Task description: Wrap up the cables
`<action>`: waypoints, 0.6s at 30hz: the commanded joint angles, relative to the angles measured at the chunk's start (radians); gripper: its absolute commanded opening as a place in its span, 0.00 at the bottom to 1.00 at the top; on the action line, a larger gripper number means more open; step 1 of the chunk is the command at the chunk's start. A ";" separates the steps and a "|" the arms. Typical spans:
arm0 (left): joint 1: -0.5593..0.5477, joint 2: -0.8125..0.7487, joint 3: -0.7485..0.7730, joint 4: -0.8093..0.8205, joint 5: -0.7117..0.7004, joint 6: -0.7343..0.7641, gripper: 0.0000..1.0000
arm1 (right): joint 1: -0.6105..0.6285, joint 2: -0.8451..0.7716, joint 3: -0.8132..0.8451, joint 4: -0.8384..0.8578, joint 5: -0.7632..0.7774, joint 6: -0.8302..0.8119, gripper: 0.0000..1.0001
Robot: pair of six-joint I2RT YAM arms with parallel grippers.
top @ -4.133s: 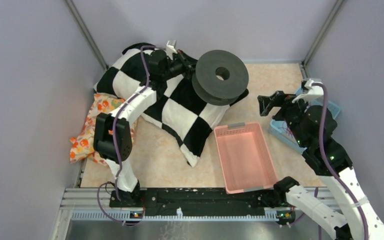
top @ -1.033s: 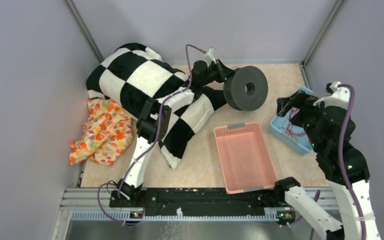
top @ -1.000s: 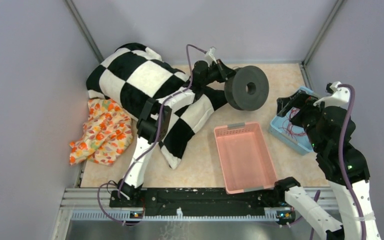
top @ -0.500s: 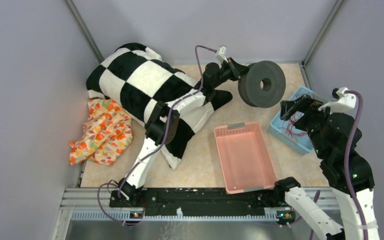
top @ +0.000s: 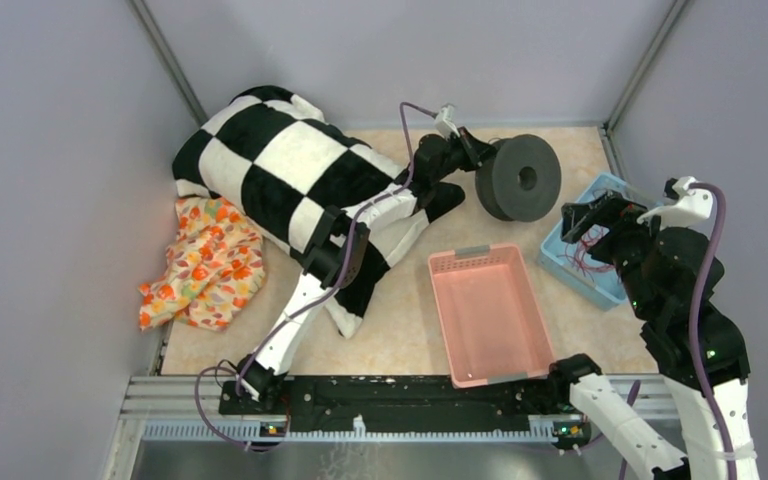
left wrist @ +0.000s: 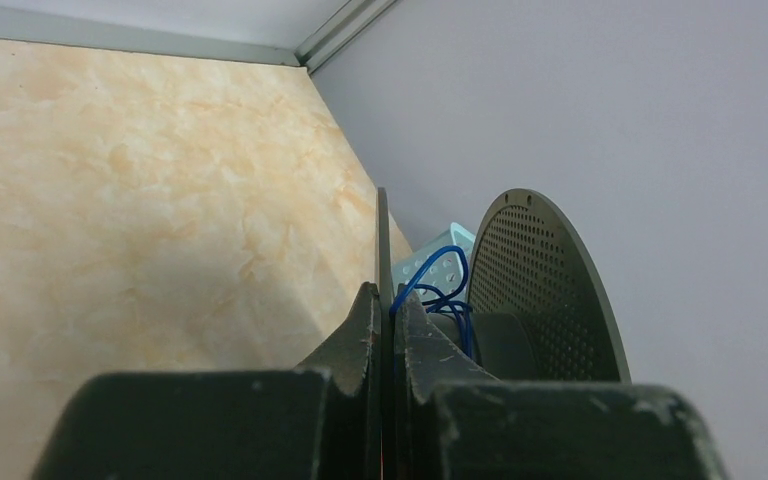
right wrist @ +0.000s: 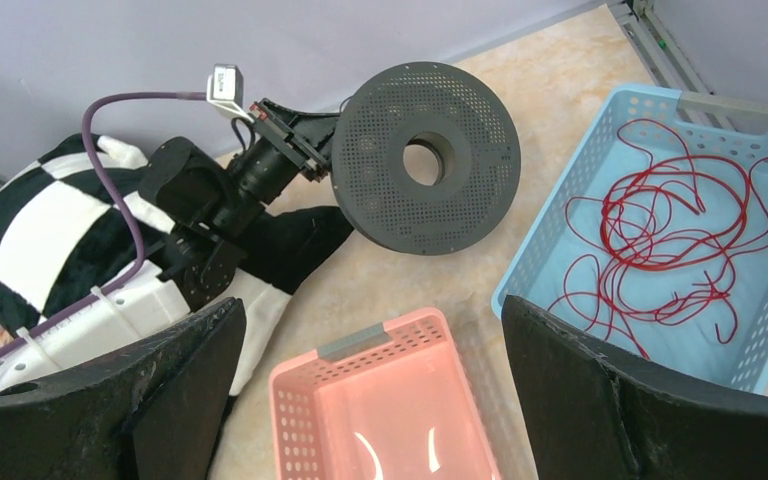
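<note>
A dark perforated spool (top: 520, 178) hangs on edge above the far table, its hole toward the right arm. My left gripper (top: 472, 160) is shut on one flange of the spool (left wrist: 550, 290), the thin flange edge pinched between the fingers (left wrist: 360, 330). A thin blue cable (left wrist: 430, 285) loops at the hub just past the fingertips. In the right wrist view the spool (right wrist: 425, 160) faces the camera. My right gripper (top: 585, 215) is open above the near end of the blue basket (top: 552, 256), nothing between its fingers (right wrist: 600, 400). Thin red cable (right wrist: 675, 235) lies tangled in that basket.
A pink basket (top: 480, 251) sits centre front, seen below the right gripper (right wrist: 372, 310) with nothing showing in it. The blue basket (right wrist: 530, 260) stands by the right wall. A checked black-and-white pillow (top: 280, 170) and a floral cloth (top: 205, 270) fill the left side.
The left arm has carried the spool rightward, from over the pillow to near the blue basket. The right gripper shifted slightly right and frontward over that basket, staying open.
</note>
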 commanded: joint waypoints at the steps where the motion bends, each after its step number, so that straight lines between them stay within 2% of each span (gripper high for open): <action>1: -0.024 -0.022 0.004 0.117 -0.025 0.021 0.00 | -0.008 -0.005 0.015 -0.003 0.012 0.003 0.99; 18: -0.031 0.095 0.080 0.101 -0.047 -0.030 0.00 | -0.008 -0.040 -0.004 -0.043 0.004 0.038 0.98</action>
